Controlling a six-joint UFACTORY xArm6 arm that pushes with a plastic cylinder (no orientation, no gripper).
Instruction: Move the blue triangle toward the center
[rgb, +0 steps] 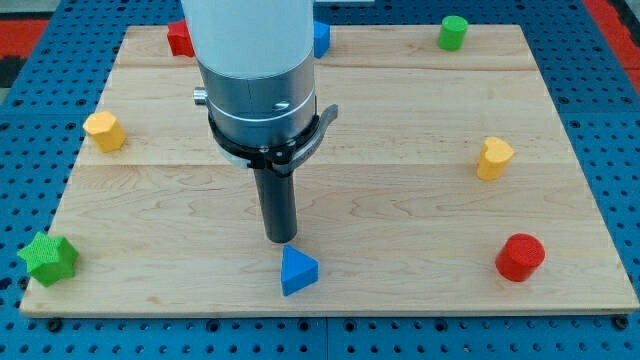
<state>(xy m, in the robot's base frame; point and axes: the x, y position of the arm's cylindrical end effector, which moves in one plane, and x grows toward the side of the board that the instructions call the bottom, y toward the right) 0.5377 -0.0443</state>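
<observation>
The blue triangle (298, 271) lies near the board's bottom edge, a little left of the middle. My tip (281, 240) stands just above it, slightly to its left, very close to its upper corner; I cannot tell whether they touch. The arm's white and grey body hangs over the board's upper middle.
On the wooden board (400, 110) lie a green star (48, 258) at bottom left, a yellow block (104, 131) at left, a red block (180, 38) and a blue block (320, 38) at top partly behind the arm, a green cylinder (453, 32), a yellow block (493, 158) and a red cylinder (520, 257).
</observation>
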